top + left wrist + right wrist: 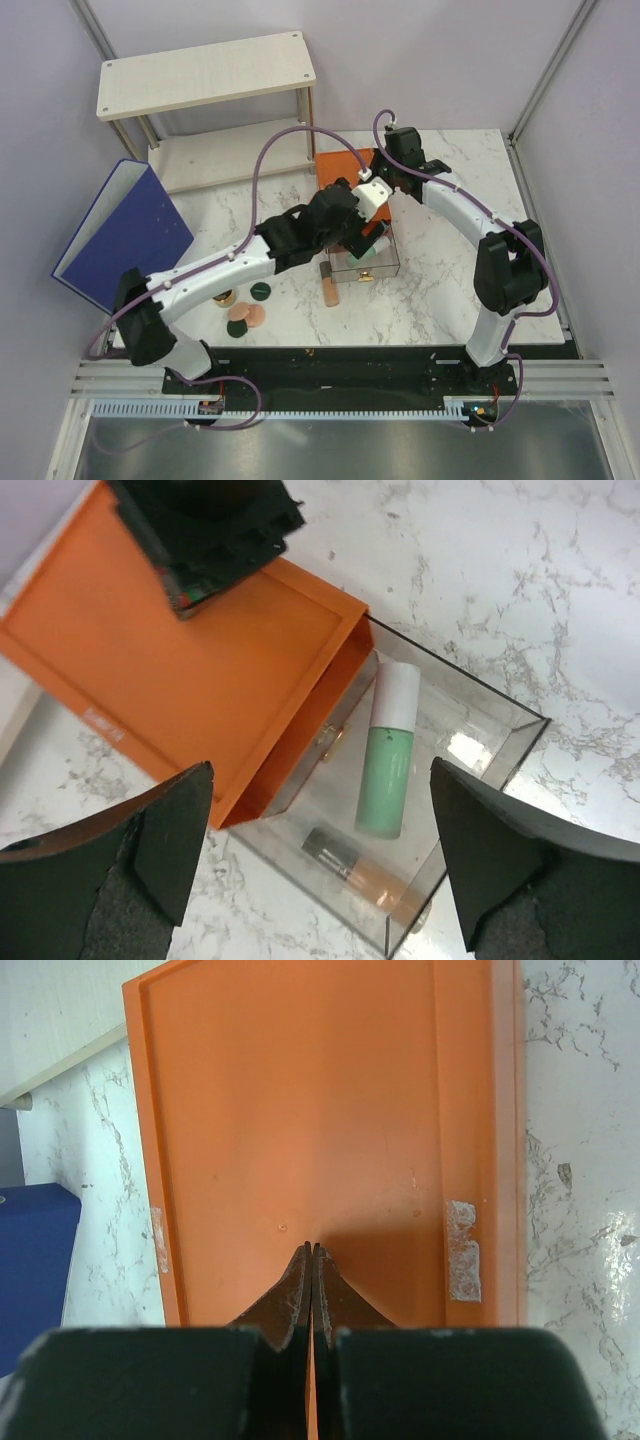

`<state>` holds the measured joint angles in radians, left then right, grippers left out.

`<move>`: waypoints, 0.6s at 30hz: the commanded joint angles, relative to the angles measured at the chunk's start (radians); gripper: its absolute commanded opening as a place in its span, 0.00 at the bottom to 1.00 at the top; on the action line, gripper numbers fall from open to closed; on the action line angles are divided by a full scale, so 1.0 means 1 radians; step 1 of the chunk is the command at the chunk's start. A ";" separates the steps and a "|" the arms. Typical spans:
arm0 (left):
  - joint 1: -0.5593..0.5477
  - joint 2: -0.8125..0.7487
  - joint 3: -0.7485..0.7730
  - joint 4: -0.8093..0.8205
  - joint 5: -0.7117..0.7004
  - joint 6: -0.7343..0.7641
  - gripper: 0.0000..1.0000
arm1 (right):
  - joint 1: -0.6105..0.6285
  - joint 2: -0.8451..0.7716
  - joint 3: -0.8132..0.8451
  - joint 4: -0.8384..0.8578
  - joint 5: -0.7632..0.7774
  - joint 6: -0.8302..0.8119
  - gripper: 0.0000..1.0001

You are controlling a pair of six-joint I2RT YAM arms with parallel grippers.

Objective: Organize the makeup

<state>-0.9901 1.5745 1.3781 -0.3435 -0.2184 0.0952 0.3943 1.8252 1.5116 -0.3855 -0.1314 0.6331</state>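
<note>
Left wrist view: the left gripper [320, 815] is held spread above the green tube [386, 765], laid in the drawer [522, 725] beneath it, while the box [180, 670] is probably steadied by the pressed-together right gripper [313, 1258].

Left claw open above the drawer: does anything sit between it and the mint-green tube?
Nothing visible does. The left claw is open above the clear drawer, and the mint-green tube lies uncovered on its floor, below the gap between the fingers. The orange box ends beside the tube's white cap, not over it.
</note>
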 commanded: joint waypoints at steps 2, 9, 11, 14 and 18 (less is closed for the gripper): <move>-0.004 -0.266 -0.095 -0.009 -0.114 -0.010 1.00 | -0.005 0.025 -0.005 -0.024 -0.001 -0.010 0.00; 0.005 -0.604 -0.362 -0.118 -0.249 -0.414 0.99 | -0.005 0.011 -0.019 -0.024 0.003 -0.019 0.00; 0.005 -0.665 -0.444 -0.164 -0.298 -0.604 0.99 | -0.005 0.005 -0.024 -0.026 0.001 -0.021 0.00; 0.019 -0.728 -0.504 -0.241 -0.294 -0.750 0.99 | -0.005 0.002 -0.031 -0.026 -0.002 -0.024 0.00; 0.051 -0.668 -0.513 -0.316 -0.065 -0.808 0.99 | -0.005 -0.004 -0.047 -0.026 -0.007 -0.026 0.00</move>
<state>-0.9642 0.8604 0.8722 -0.5812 -0.4370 -0.5213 0.3923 1.8259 1.5040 -0.3691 -0.1402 0.6315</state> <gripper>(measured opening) 0.993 0.007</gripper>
